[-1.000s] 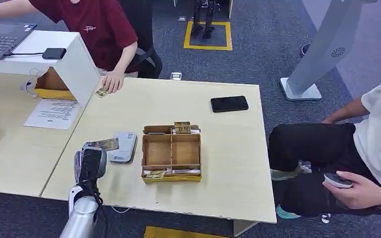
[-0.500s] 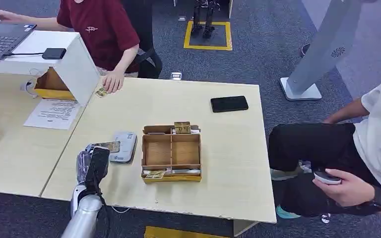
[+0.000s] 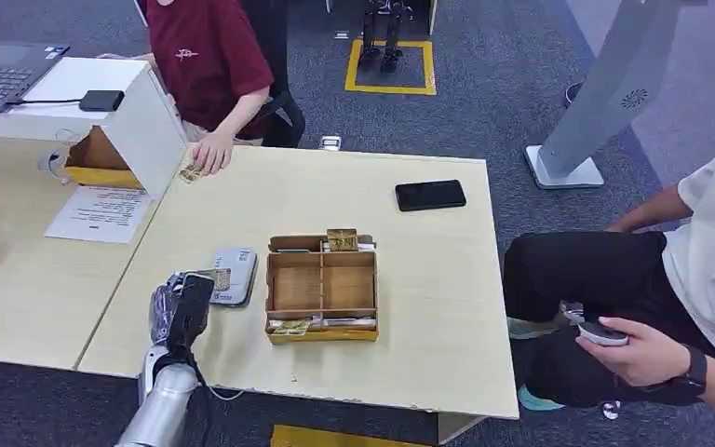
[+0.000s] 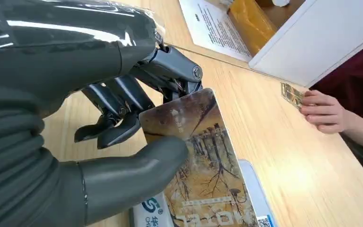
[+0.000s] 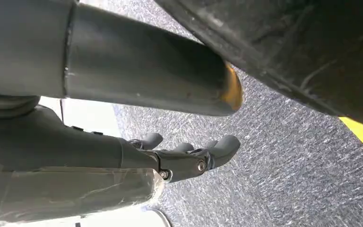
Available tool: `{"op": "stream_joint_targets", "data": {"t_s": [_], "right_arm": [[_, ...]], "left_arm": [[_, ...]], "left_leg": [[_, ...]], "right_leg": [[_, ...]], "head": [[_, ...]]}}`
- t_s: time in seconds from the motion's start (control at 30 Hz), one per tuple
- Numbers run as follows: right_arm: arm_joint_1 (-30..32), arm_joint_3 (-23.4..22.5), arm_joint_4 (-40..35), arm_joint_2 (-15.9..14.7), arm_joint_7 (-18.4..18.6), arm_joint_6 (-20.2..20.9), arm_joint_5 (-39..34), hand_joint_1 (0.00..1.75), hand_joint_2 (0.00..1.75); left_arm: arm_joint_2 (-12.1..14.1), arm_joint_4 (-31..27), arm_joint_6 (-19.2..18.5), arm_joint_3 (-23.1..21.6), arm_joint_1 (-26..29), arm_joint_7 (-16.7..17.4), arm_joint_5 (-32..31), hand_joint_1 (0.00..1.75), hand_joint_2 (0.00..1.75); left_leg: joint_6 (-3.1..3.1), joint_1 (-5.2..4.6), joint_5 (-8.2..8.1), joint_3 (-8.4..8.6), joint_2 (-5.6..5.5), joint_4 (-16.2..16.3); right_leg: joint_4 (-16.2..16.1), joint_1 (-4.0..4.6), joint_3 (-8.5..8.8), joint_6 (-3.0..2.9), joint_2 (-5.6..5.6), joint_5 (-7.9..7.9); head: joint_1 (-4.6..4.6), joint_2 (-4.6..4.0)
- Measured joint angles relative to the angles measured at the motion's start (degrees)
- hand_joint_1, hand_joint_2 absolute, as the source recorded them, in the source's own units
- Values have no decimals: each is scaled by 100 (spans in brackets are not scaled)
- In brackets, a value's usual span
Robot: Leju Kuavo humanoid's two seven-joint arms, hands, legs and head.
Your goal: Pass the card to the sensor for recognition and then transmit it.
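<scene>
My left hand [image 3: 179, 308] pinches a brownish picture card [image 3: 212, 278] between thumb and fingers and holds it over the near end of the white sensor pad [image 3: 236, 270] on the table. Close up, the card [image 4: 198, 156] lies under my thumb [image 4: 137, 172], with the sensor [image 4: 255, 189] just beneath it. Whether card and sensor touch is unclear. My right hand [image 5: 189, 153] hangs over the grey carpet with its fingers extended and nothing in them.
A cardboard tray [image 3: 322, 287] with cards stands right of the sensor. A black phone [image 3: 430, 195] lies farther back. A person in red rests a hand [image 3: 212, 151] on another card at the far table edge. A seated person [image 3: 670, 279] is at the right.
My left hand has lowered, bringing the card down over the sensor's near end. The person in red pulled an arm back from the laptop.
</scene>
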Motion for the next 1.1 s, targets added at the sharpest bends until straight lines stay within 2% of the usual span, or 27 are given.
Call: {"op": "stream_joint_targets", "data": {"t_s": [0.27, 0.57, 1.1], "right_arm": [[0, 0, 0, 0, -2, 37, 55, 0, 0], [1, -11, 0, 2, -9, 44, 135, 0, 0], [2, -35, 0, 4, 15, 46, 177, 0, 0]], "left_arm": [[0, 170, -9, 52, -99, -2, 13, 175, 175], [-4, 90, -697, 96, -108, -61, 526, 175, 175], [-22, -173, -920, 98, -103, -35, 734, 175, 175]], "left_leg": [[1, 0, 2, 0, 0, 0], [2, 0, 3, 0, -1, 0], [2, 0, 3, 0, 0, 0]], "right_leg": [[0, 0, 1, 0, 0, 0], [0, 0, 1, 0, -1, 1], [0, 0, 0, 0, 0, 1]], "head": [[-2, 0], [0, 0], [0, 0]]}}
